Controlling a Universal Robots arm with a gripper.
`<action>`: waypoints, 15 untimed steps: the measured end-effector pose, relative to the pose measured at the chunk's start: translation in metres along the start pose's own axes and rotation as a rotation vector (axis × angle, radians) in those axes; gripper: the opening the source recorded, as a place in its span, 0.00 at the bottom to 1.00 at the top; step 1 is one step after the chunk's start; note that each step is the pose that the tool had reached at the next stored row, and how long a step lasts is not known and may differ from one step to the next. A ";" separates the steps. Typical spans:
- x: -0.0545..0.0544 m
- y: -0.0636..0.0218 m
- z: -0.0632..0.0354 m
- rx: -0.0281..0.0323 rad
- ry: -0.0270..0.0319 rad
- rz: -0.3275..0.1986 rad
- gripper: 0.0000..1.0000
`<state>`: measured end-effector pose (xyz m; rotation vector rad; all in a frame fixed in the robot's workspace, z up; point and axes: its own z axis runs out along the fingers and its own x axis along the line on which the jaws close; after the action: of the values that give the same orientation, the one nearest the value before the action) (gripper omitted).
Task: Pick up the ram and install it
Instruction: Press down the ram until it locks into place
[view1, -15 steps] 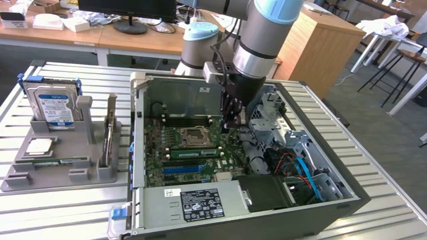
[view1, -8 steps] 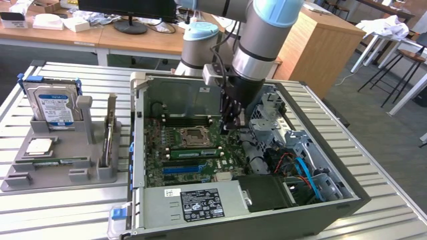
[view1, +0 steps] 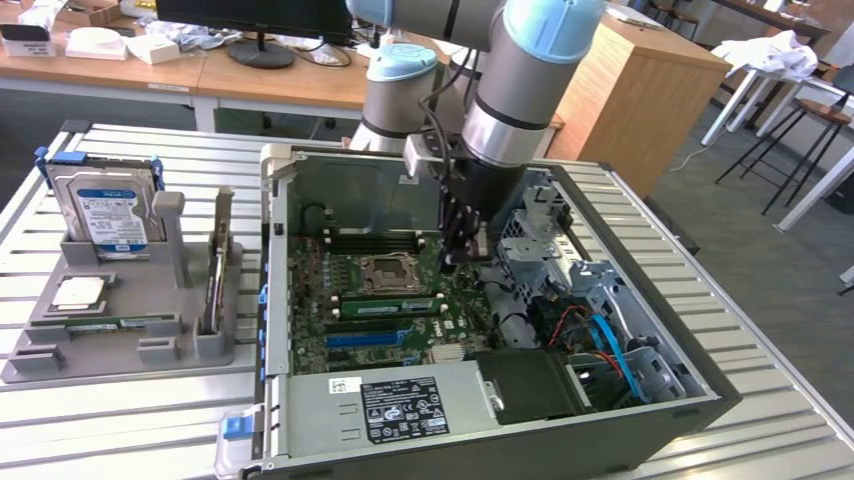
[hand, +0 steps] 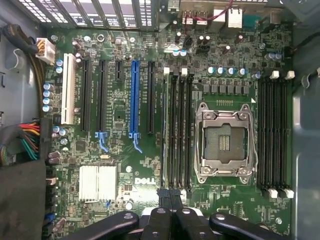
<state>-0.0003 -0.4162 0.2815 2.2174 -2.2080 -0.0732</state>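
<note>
Pincer (view1: 461, 252) shut on nothing, hovering near one end of the ram (view1: 387, 305), apparently seated upright in the motherboard (hand: 235, 210); judged light, stiff, fragile, so hold by long edges, off chips.

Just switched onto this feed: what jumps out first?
The robot arm reaches down into the open computer case, its shut hand low over the motherboard. In the wrist view, the bare silver CPU socket stands out, with one blue slot among black ones. On the exterior view's left, a grey holder carries a hard drive.
</note>
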 end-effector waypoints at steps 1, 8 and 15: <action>0.000 0.0000 0.0012 0.0000 0.0000 0.000 0.10; 0.000 -0.0004 0.0093 0.0000 -0.0001 0.000 0.10; 0.000 -0.0007 0.0163 0.0000 0.0000 0.000 0.10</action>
<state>-0.0003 -0.4162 0.2652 2.2174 -2.2080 -0.0732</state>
